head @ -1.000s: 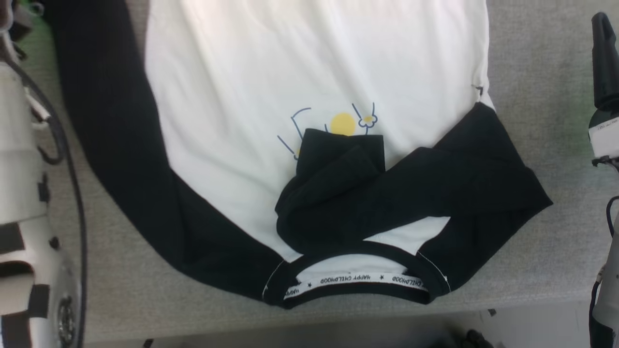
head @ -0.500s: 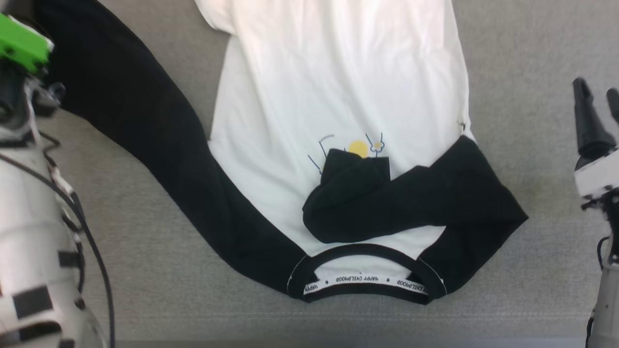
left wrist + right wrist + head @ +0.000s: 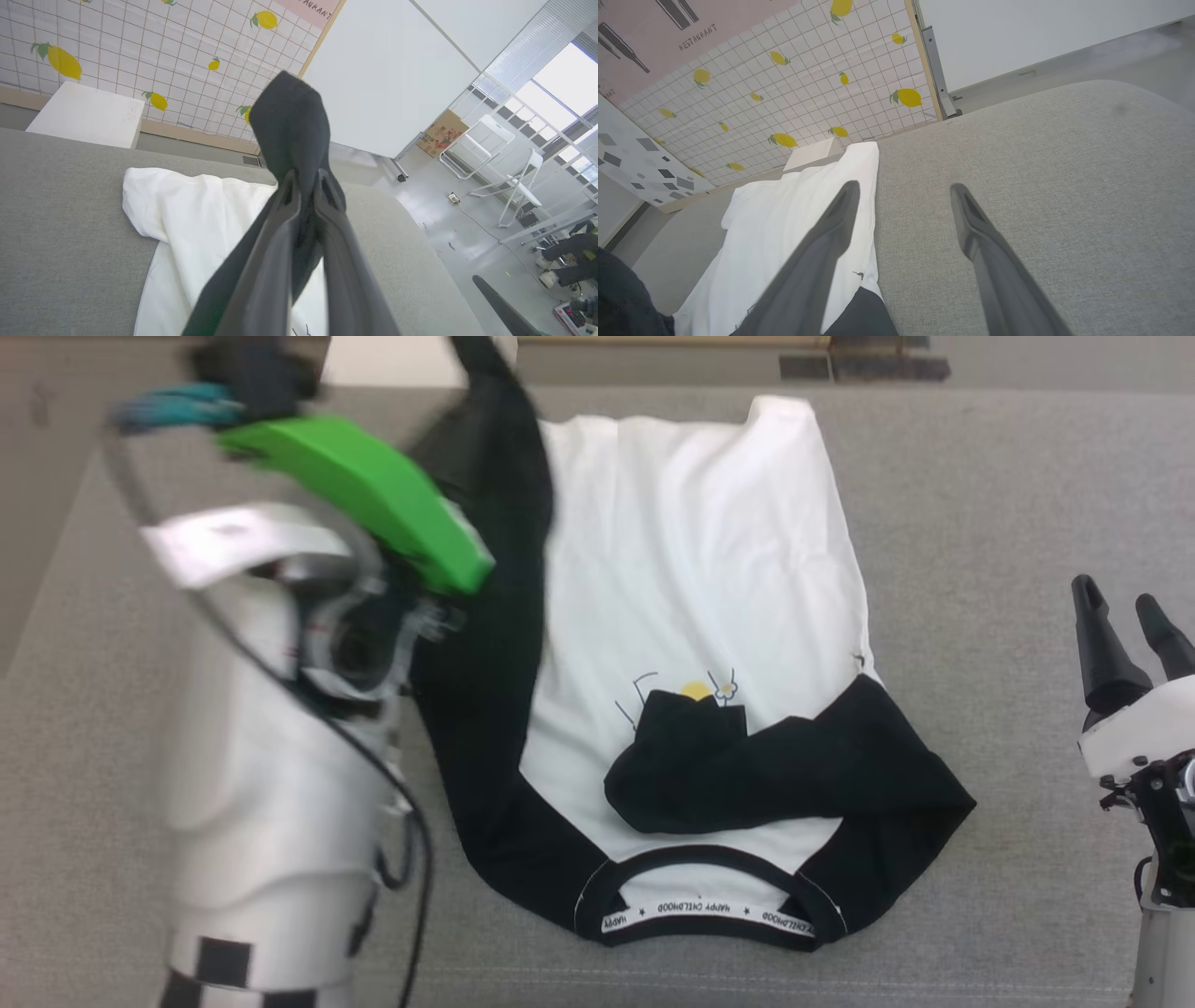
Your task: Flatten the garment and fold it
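Observation:
The garment (image 3: 700,569) lies on a grey padded surface (image 3: 980,569), white body stretching away, black neckband (image 3: 709,907) with small lettering nearest me. Its right black sleeve (image 3: 747,765) is folded across the chest, partly covering a small yellow print. My left gripper (image 3: 306,175) is shut on the left black sleeve (image 3: 289,112), whose cuff end sticks up past the fingertips. That sleeve (image 3: 495,569) hangs lifted along the body's left edge, beside my left arm (image 3: 271,709). My right gripper (image 3: 1116,597) stands open to the right of the garment, nothing between its fingers (image 3: 817,247).
The grey surface ends at a far edge (image 3: 934,387) and a slanting left edge (image 3: 56,569). A white box (image 3: 84,114) and a lemon-patterned wall (image 3: 808,93) lie beyond. White folding chairs (image 3: 495,154) stand on the floor. Bare grey surface (image 3: 1041,186) spreads under my right gripper.
The head view has pulled back, showing the whole garment. My left arm has risen, lifting the left sleeve off the surface and bringing it in against the white body. Right gripper stays open.

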Available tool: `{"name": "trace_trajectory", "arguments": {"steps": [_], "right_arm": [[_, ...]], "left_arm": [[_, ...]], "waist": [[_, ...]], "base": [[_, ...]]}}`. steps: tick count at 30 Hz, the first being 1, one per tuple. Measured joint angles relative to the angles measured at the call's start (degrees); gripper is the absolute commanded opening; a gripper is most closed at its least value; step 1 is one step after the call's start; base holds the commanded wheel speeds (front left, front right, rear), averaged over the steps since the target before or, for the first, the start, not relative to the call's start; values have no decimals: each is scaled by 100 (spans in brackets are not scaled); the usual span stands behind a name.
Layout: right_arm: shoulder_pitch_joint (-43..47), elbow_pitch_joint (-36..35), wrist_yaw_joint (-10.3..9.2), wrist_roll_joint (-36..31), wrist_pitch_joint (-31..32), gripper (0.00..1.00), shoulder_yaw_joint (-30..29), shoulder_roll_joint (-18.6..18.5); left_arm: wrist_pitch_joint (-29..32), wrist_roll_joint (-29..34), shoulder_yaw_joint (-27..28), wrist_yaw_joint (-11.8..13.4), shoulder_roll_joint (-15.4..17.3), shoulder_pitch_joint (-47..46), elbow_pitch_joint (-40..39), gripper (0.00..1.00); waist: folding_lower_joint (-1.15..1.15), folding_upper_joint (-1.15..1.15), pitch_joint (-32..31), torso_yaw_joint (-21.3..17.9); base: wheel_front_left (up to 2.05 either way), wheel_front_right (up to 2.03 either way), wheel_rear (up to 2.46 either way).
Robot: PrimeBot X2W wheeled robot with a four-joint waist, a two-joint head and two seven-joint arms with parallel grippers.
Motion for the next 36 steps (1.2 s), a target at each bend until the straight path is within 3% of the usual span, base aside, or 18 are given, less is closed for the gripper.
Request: {"name": "trace_trajectory", "arguments": {"steps": [11, 17, 22, 23, 24, 31, 36], "right_arm": [[47, 126, 0, 116, -37, 100, 153, 26], [48, 246, 0, 179, -167, 100, 187, 29], [48, 364, 0, 247, -289, 100, 213, 29], [48, 380, 0, 250, -293, 100, 207, 30], [48, 399, 0, 250, -297, 100, 200, 27], [70, 483, 0, 221, -321, 100, 123, 29], [163, 479, 0, 203, -287, 100, 70, 30]], "left_arm": [[-367, -894, -2952, 185, -71, 182, 1103, 0], [-443, -1085, -3878, 293, -73, 113, 2381, 0], [-544, -1333, -4232, 323, -71, 35, 3167, 0], [-549, -1381, -4276, 321, -71, 7, 3212, 32], [-570, -1436, -4299, 313, -74, -32, 3231, 100], [-644, -2015, -4252, 192, -73, -404, 3077, 100], [-1222, -2299, -3624, 183, -12, -682, 2963, 100]], "waist": [[0, 0, -116, -398], [0, 0, 121, -816], [0, 0, 345, -1037], [0, 0, 360, -1048], [0, 0, 360, -1045], [0, 0, 171, -915], [0, 0, -64, -715]], "base": [[0, 0, 0], [0, 0, 0], [0, 0, 0], [0, 0, 0], [0, 0, 0], [0, 0, 0], [0, 0, 0]]}}
